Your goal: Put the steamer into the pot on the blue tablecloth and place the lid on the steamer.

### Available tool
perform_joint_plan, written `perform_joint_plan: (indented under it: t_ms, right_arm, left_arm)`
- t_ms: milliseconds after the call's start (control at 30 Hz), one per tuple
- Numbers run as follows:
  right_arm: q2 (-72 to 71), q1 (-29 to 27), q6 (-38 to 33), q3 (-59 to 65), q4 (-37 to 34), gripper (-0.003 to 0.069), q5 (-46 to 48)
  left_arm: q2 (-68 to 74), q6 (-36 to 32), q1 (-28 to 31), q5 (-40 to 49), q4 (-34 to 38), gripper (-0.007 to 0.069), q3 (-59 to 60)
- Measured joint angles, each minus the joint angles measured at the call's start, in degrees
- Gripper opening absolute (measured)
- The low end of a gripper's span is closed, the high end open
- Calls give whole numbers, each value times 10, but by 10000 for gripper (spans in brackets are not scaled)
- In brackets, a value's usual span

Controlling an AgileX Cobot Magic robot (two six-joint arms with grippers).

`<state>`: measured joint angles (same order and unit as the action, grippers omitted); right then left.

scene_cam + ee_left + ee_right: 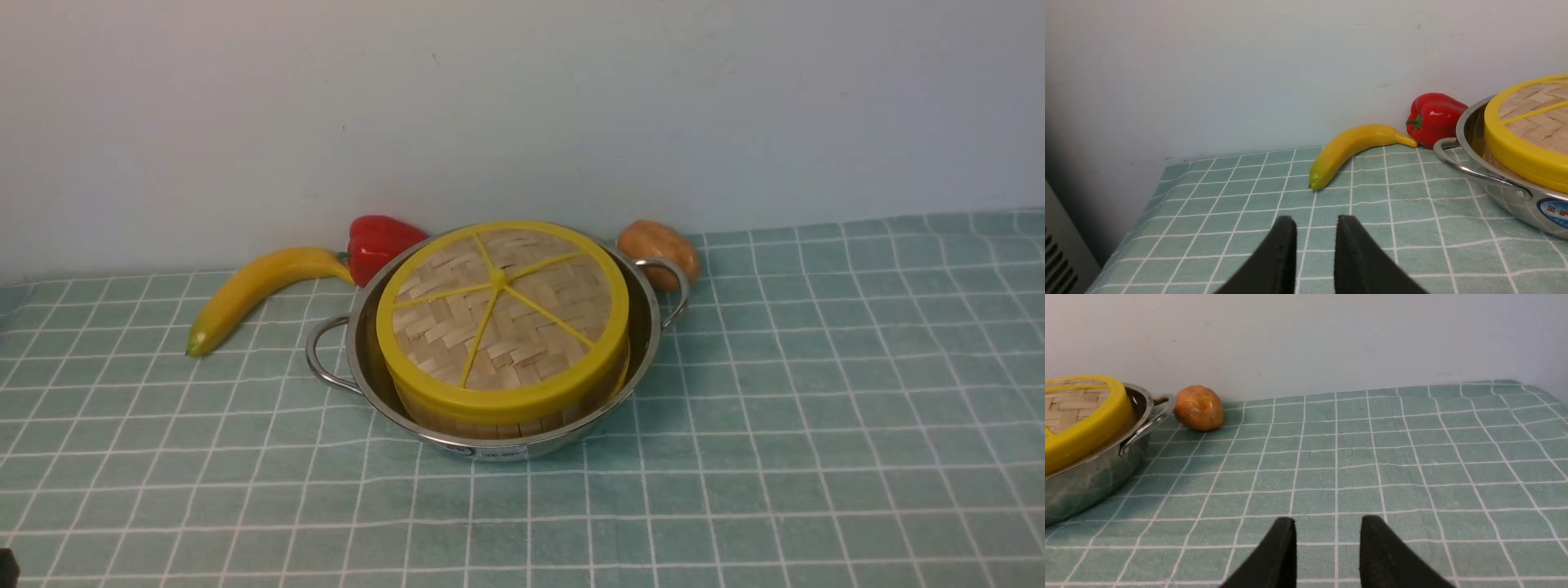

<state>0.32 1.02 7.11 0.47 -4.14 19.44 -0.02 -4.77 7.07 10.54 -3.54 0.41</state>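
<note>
The shiny steel pot (365, 347) stands on the blue tablecloth (816, 408) near the back wall. Inside it sits the bamboo steamer (490, 422), of which only the side wall shows. The woven lid (502, 314) with its yellow rim and spokes lies on top of the steamer and hides its contents. Neither gripper appears in the front view. My left gripper (1315, 220) hovers well above the cloth to the left of the pot (1515, 200), open and empty. My right gripper (1329, 520) hovers to the right of the pot (1086, 482), also open and empty.
A yellow banana (253, 290) and a red pepper (377, 241) lie behind the pot on the left, by the wall. A brown potato (657, 249) sits behind the pot's right handle. The cloth's left edge (1133, 228) drops off near my left gripper.
</note>
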Motion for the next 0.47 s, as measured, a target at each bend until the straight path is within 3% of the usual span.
perform_joint_plan:
  t_ms: [467]
  right_arm:
    - [0,0,0,0,0,239,0]
  left_arm:
    - [0,0,0,0,0,155,0]
